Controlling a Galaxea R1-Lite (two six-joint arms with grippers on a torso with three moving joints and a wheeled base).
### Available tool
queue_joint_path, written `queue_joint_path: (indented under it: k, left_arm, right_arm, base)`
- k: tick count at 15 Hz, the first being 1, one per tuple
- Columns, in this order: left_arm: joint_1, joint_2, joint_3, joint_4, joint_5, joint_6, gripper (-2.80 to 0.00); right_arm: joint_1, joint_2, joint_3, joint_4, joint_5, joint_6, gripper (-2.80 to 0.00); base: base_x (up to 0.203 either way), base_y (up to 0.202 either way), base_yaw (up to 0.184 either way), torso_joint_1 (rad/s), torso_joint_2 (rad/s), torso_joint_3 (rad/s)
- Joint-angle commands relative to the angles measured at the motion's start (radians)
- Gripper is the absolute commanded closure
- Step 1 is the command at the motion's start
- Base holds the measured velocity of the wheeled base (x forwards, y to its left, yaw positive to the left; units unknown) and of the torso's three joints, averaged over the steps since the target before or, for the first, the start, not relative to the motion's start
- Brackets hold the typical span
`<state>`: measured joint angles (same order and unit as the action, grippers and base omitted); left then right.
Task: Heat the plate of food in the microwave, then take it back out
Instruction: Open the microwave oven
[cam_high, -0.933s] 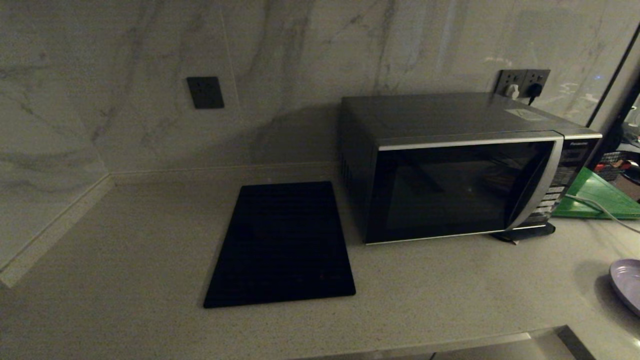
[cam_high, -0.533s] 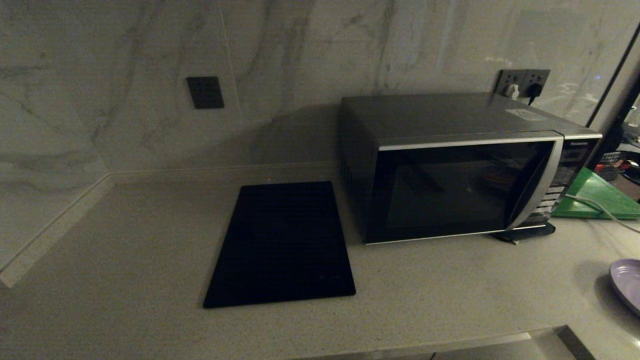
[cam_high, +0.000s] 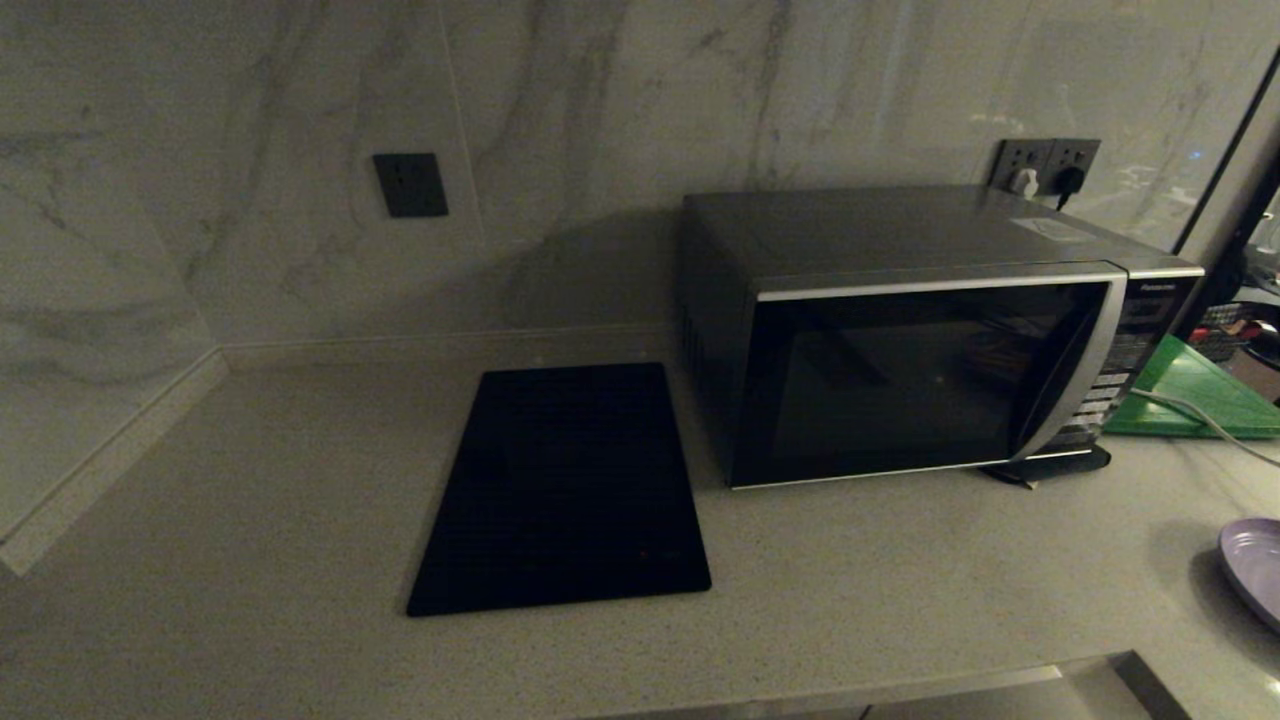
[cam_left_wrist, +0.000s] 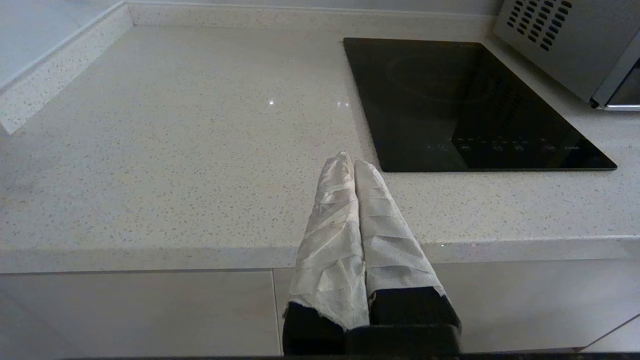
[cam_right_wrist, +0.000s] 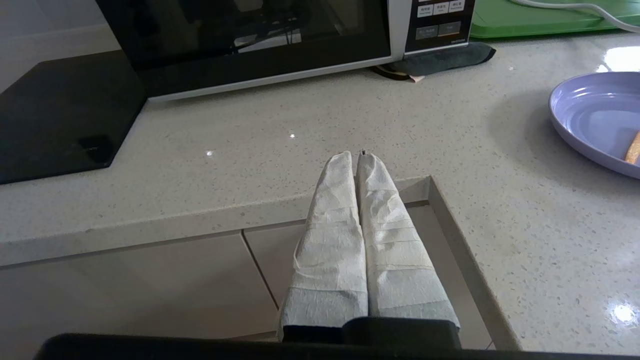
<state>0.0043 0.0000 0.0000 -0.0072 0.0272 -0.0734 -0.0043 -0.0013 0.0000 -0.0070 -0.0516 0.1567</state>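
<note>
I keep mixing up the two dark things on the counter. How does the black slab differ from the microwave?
The black slab lies flat and thin on the counter; the microwave is a tall box beside it, to its right. The slab is plain black all over; the microwave has silver trim, a dark glass door and a button panel. The slab shows only faint touch marks near one edge. Both have glossy dark faces.

The counter (cam_high: 900, 590) is pale speckled stone. On it rest the microwave (cam_high: 920, 335), door closed, at the back; the black slab (cam_high: 565, 490) just beside it on the left; the green board (cam_high: 1195, 395) to its right; and the plate (cam_high: 1255, 565) near the front right edge.
</note>
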Motion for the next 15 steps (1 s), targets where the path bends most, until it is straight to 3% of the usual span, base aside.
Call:
queue_joint_path:
  k: [1, 3, 6, 10, 15]
  left_arm:
    - [0.000, 0.002, 0.000, 0.000, 0.000, 0.000, 0.00]
    - [0.000, 0.002, 0.000, 0.000, 0.000, 0.000, 0.00]
    - [0.000, 0.002, 0.000, 0.000, 0.000, 0.000, 0.00]
    - [0.000, 0.002, 0.000, 0.000, 0.000, 0.000, 0.00]
    - [0.000, 0.002, 0.000, 0.000, 0.000, 0.000, 0.00]
  right_arm:
    - [0.000, 0.001, -0.006, -0.001, -0.002, 0.000, 0.00]
    - [0.000, 0.006, -0.067, 0.020, -0.012, 0.001, 0.00]
    - [0.000, 0.092, -0.295, 0.134, -0.011, 0.001, 0.00]
    - [-0.001, 0.402, -0.618, 0.239, -0.021, 0.001, 0.00]
    - [-0.006, 0.794, -0.843, 0.260, -0.115, -0.005, 0.00]
  base:
    - [0.000, 0.000, 0.000, 0.000, 0.00, 0.000]
    - [0.000, 0.000, 0.000, 0.000, 0.00, 0.000]
    - [0.000, 0.000, 0.000, 0.000, 0.00, 0.000]
    - [0.000, 0.000, 0.000, 0.000, 0.00, 0.000]
    - [0.000, 0.000, 0.000, 0.000, 0.00, 0.000]
